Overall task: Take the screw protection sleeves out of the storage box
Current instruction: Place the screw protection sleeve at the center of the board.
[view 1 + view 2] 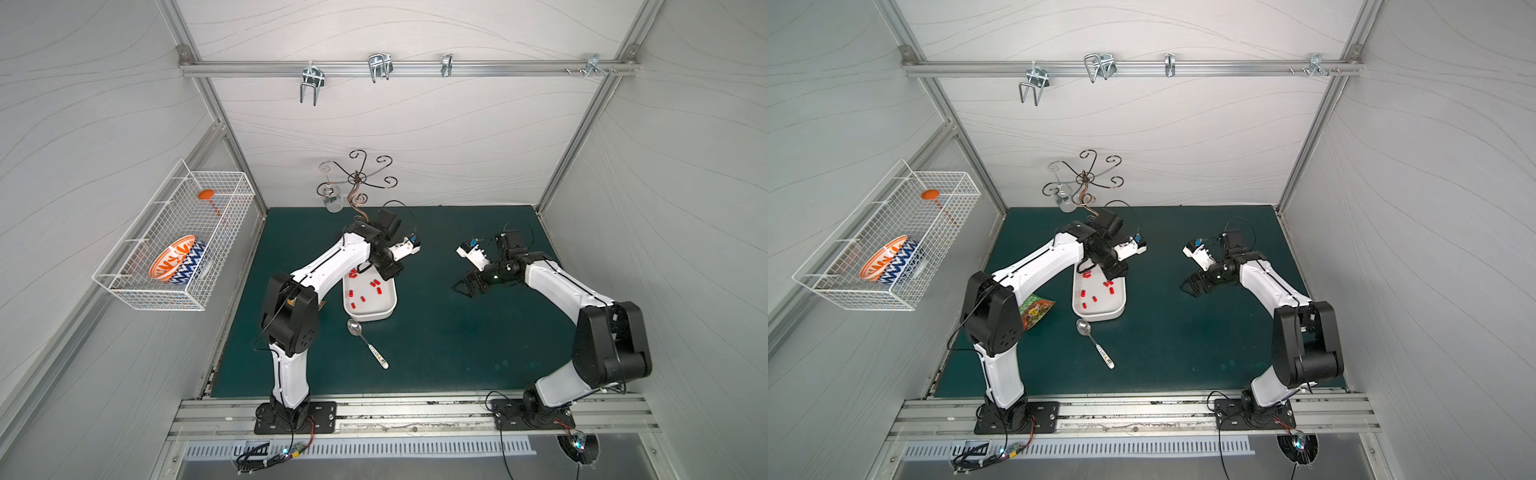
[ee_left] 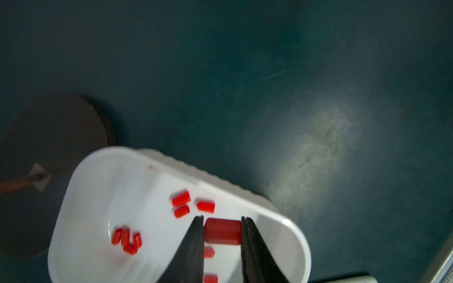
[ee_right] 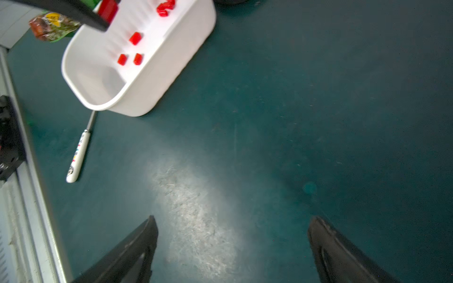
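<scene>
Green mat (image 1: 457, 353); left jaws clamp one sleeve (image 2: 223, 231).

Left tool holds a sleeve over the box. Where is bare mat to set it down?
Widest bare mat lies between the storage box and the open right tool. The front strip past the spoon is free too. Crowded left of the box: left arm, snack packet.

Red sleeves (image 1: 375, 284) in white storage box (image 1: 374, 309)
</scene>
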Controlling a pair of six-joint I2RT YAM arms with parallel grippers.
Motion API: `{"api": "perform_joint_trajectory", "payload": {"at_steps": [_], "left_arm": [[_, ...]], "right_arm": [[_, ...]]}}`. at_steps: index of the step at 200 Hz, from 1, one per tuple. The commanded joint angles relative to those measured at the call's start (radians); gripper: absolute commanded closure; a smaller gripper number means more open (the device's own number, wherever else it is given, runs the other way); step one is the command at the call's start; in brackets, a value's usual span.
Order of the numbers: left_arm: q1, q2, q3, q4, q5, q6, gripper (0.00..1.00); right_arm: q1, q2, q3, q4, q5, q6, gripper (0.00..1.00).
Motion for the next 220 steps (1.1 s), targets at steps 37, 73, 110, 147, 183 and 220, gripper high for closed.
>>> {"api": "perform_joint_trajectory", "payload": {"at_steps": [37,73,110,147,183,220], "left_arm": [[-0.084,0.302,0.268,-0.041,-0.001,-0.013,0.72],[-0.089,0.437,0.381,-0.034,-0.033,-0.032,0.71],[-0.089,0.494,0.415,-0.021,-0.061,-0.036,0.67],[-0.09,0.49,0.42,-0.026,-0.06,-0.057,0.54],[-0.09,0.453,0.428,-0.052,-0.047,-0.074,0.4],[-0.079,0.367,0.377,-0.063,-0.033,-0.074,0.31]], "right_arm": [[-0.161,-0.015,0.03,-0.017,0.093,0.112,0.01],[-0.167,-0.027,0.029,-0.014,0.119,0.1,0.01],[-0.156,-0.011,0.032,-0.018,0.112,0.094,0.01],[-0.124,0.003,0.035,-0.016,0.128,0.084,0.01],[-0.083,-0.001,0.032,-0.008,0.148,0.071,0.01],[-0.072,-0.024,0.023,0.005,0.149,0.066,0.01]]}}
